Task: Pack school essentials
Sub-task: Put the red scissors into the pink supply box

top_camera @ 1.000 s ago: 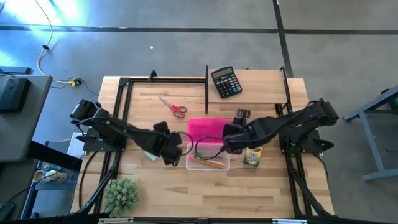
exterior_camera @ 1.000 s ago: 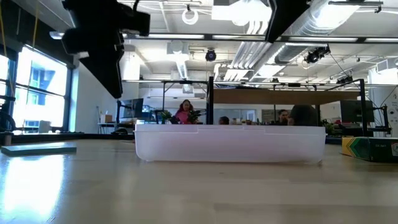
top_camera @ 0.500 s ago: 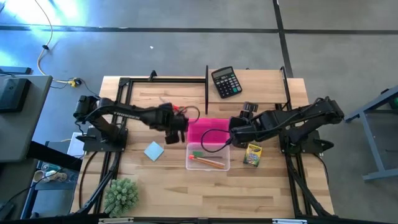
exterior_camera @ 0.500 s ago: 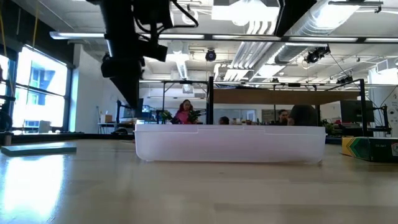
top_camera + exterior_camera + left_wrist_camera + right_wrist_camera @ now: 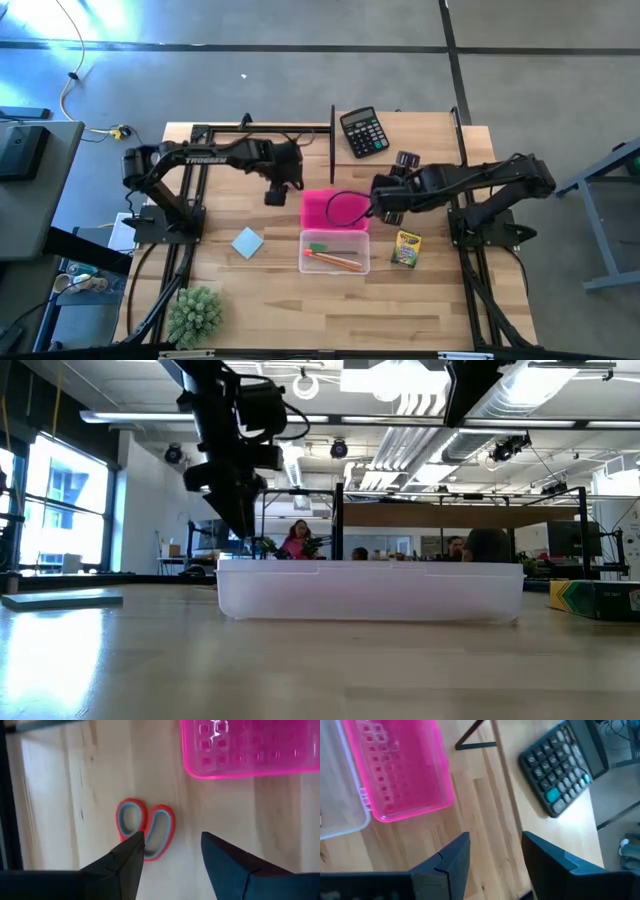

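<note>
1. High view: the left gripper (image 5: 276, 190) hangs over the table's far-left part, where the red-handled scissors lie hidden under it. The right gripper (image 5: 385, 200) sits beside the pink lid (image 5: 333, 208) of the clear case (image 5: 334, 262), which holds the pencils (image 5: 334, 258) and a green eraser (image 5: 318, 247). The light-blue notepad (image 5: 247, 242) lies left of the case, the crayon box (image 5: 406, 248) right of it, and the calculator (image 5: 363, 131) at the far edge.
2. Low view: the left arm comes down behind the case's left end; the crayon box shows at the right edge, though only partly.
3. Left wrist view: the fingers (image 5: 127, 860) are spread, released, just above the scissors' (image 5: 146, 827) handles.
4. Right wrist view: the fingers (image 5: 451, 857) stand apart, holding nothing, over bare wood between lid and calculator.
</note>
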`<state>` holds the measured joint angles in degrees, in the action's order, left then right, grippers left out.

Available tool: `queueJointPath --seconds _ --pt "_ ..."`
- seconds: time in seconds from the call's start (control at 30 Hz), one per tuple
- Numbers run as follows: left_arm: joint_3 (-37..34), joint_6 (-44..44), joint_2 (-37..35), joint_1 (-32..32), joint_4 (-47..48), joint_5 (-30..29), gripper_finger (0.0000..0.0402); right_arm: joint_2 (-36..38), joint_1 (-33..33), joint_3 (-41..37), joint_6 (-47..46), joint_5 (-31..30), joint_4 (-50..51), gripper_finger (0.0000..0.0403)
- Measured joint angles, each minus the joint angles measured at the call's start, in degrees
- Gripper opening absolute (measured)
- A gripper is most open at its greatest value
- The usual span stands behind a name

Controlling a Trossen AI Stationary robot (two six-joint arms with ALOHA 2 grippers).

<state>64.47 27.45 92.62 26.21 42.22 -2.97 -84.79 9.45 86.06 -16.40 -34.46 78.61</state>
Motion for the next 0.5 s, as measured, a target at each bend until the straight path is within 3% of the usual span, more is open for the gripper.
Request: queueJointPath --seconds 0.17,0.37,0.5 --pt "0.0 7.5 0.0 3.5 -0.6 1.5 0.0177 3.1 -1.5 0.0 0.0 0.1 0.2 0.0170" --pt "0.0 7.8 2.7 5.4 -2.0 5.1 0.0171 6.5 -2.3 0.0 0.0 0.2 0.3 0.0170" --pt "0.0 7.8 6.0 5.2 -2.4 4.2 0.0164 8.0 -2.4 0.0 0.0 0.4 0.4 0.0170"
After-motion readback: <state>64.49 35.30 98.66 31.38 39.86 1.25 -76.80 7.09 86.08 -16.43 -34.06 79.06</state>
